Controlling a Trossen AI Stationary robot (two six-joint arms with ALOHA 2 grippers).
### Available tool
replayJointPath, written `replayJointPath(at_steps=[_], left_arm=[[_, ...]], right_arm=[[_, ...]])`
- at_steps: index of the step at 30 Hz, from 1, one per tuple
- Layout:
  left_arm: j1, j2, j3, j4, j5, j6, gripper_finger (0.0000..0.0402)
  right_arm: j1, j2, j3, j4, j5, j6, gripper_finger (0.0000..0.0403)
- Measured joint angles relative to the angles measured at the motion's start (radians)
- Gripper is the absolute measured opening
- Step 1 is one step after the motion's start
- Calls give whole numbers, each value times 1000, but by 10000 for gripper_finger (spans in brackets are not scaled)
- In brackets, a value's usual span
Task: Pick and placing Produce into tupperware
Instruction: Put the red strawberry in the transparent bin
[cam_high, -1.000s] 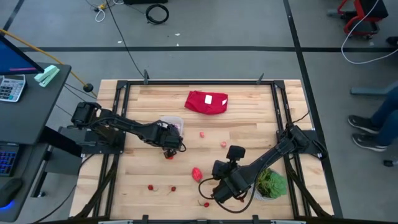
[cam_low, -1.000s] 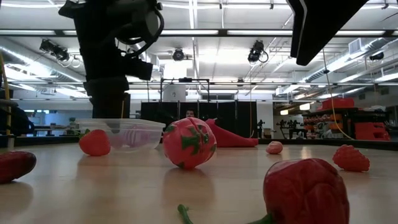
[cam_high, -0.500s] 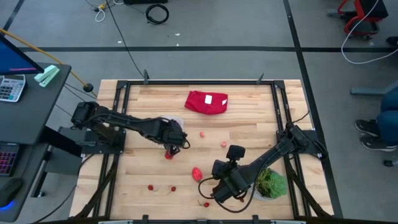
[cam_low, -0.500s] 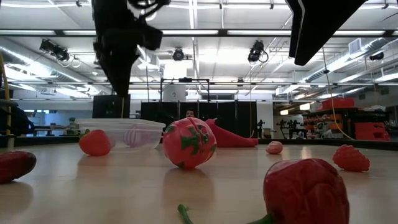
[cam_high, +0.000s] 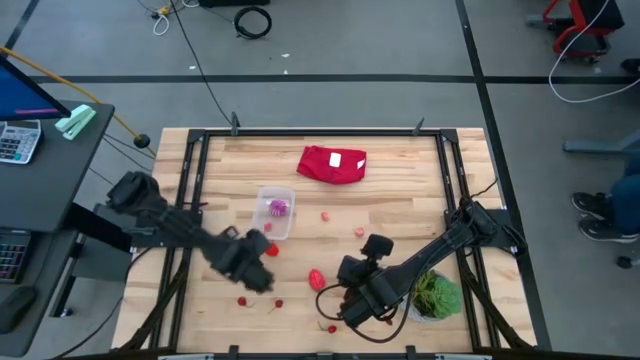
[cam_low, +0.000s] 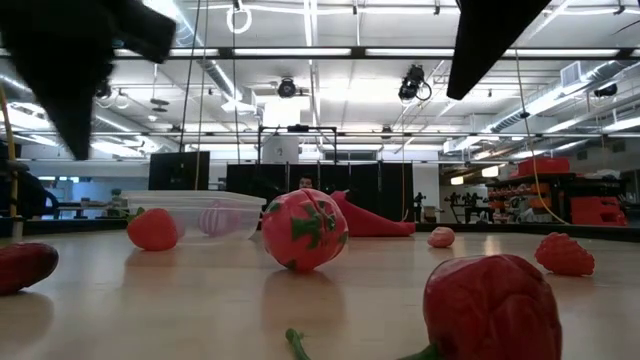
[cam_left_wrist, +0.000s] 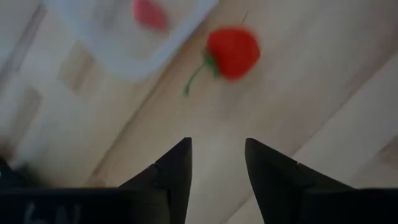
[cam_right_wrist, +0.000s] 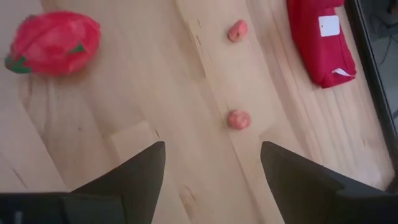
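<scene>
Your left gripper (cam_high: 258, 280) hangs lower left, fingers apart, empty; right gripper (cam_high: 338, 308) lower center, released; purple piece (cam_high: 278, 208) in tub (cam_high: 262, 193).

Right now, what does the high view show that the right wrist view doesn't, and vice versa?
Only the high view shows the clear tub with a purple piece inside, the potted plant, the left gripper and the small red pieces near the front edge. Only the right wrist view shows the open right gripper with nothing between its fingers. Both show the red cloth, the big red oval piece and two pink pieces.
</scene>
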Motion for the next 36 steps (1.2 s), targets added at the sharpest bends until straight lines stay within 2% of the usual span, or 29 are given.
replayJointPath(at_steps=[6, 9, 12, 17, 21, 23, 26, 36], left_arm=[[-167, -5, -69, -184, -53, -362, 138], [-251, -55, -118, -245, -60, -557, 132], [-342, -148, -180, -222, -97, -693, 125], [-500, -357, -291, -221, -285, -852, 117], [-580, -538, -398, -227, -414, -950, 119], [-592, -604, -446, -185, -480, -986, 121], [-588, -634, -485, -99, -580, -985, 124], [-533, -616, -633, 308, -571, -785, 141]], right_arm=[[0, 0, 0, 39, 0, -5, 274], [0, 0, 0, 43, 0, -5, 274], [0, 0, 0, 50, 0, -5, 274], [-1, 0, 0, 55, 0, -10, 274], [-1, 0, 0, 55, 8, -23, 274], [-1, 0, 0, 56, 26, -23, 274], [-1, -1, 0, 60, 38, -23, 274], [-1, -1, 0, 63, 55, -25, 274]])
